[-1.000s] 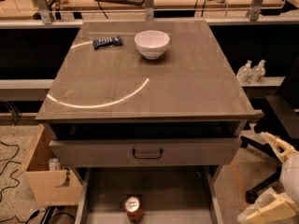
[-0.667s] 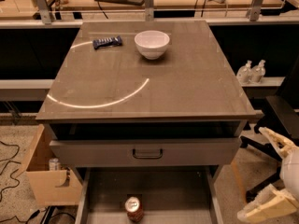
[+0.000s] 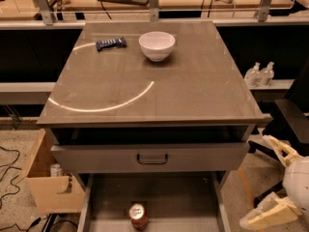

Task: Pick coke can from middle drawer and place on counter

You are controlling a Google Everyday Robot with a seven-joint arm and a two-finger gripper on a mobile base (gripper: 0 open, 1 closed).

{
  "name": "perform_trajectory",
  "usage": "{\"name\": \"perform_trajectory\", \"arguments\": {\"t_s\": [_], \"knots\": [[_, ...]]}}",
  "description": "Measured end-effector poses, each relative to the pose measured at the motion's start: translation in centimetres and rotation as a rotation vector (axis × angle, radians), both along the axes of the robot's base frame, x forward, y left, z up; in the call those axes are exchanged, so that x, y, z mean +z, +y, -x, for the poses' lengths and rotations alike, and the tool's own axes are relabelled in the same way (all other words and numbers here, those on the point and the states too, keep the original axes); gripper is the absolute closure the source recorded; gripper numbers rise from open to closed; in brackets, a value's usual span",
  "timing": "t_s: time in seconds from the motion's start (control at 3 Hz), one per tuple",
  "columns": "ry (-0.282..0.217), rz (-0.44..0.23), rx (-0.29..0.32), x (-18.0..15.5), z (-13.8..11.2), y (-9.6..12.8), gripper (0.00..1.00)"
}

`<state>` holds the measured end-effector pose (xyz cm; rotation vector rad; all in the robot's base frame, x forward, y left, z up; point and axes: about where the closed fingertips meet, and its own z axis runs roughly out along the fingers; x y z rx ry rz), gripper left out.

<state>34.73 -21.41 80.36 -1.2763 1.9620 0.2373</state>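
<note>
While the gripper (image 3: pixel 256 180) hangs with fingers spread apart in the camera view, the coke can (image 3: pixel 138 215) stands upright well to its left, long axis vertical, inside the open middle drawer (image 3: pixel 188 202), below the worktop (image 3: pixel 193 91).

No lettering is readable on the coke can (image 3: pixel 138 216), nor apparently on the dark wrapper (image 3: pixel 111 43) on the surface (image 3: pixel 193 91); the gripper (image 3: pixel 259 180) hangs low at the right.
</note>
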Motion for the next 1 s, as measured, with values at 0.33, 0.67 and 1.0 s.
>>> {"name": "perform_trajectory", "arguments": {"t_s": [0.33, 0.67, 1.0], "knots": [[0.005, -0.095, 0.016, -5.3, -0.3, 0.9, 0.00], [0.014, -0.193, 0.073, -12.2, -0.3, 2.2, 0.00], [0.017, -0.249, 0.126, -17.2, -0.3, 3.6, 0.00]]}}
